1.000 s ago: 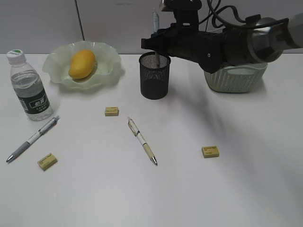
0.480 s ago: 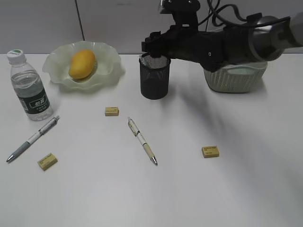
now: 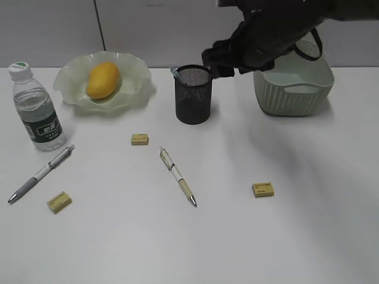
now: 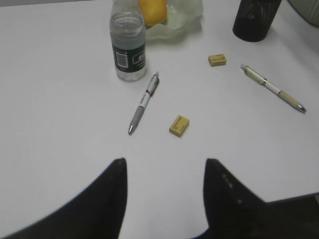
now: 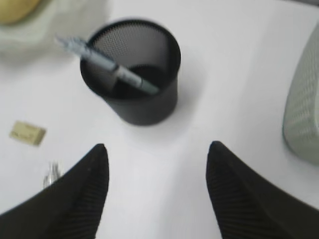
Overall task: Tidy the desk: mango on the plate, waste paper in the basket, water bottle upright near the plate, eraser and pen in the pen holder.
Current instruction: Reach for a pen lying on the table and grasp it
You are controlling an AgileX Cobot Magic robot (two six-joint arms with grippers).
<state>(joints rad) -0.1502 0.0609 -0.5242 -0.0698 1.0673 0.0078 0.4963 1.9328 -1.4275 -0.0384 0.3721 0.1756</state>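
Since the earlier frames the right gripper (image 3: 220, 64) has let go of a pen (image 5: 107, 65) and drawn back up and to the right of the pen holder (image 3: 193, 94); that pen now leans inside the cup, its top resting against the left rim. The right gripper's jaws stand apart and empty, with the holder just below and ahead of them in the right wrist view. The left gripper (image 4: 164, 169) is likewise spread wide and carries nothing, hovering over bare desk (image 3: 296, 236) near the front edge. The mango (image 3: 102, 80) sits on the plate (image 3: 137, 76) and the water bottle (image 3: 37, 111) stands upright just beside it. Outstanding items: a white pen (image 3: 177, 176) at desk centre, a grey-barrelled pen (image 4: 143, 103) and an eraser (image 4: 179, 125) lying ahead of the left gripper, plus two further erasers (image 3: 140, 139) (image 3: 263, 189). No waste paper is visible; the basket (image 3: 293, 94) interior cannot be checked. Judgement: the pens are light, stiff and smooth, liable to roll, best pinched across the barrel at mid-length; the erasers are light, slightly yielding blocks offering good friction, best taken across their short sides.
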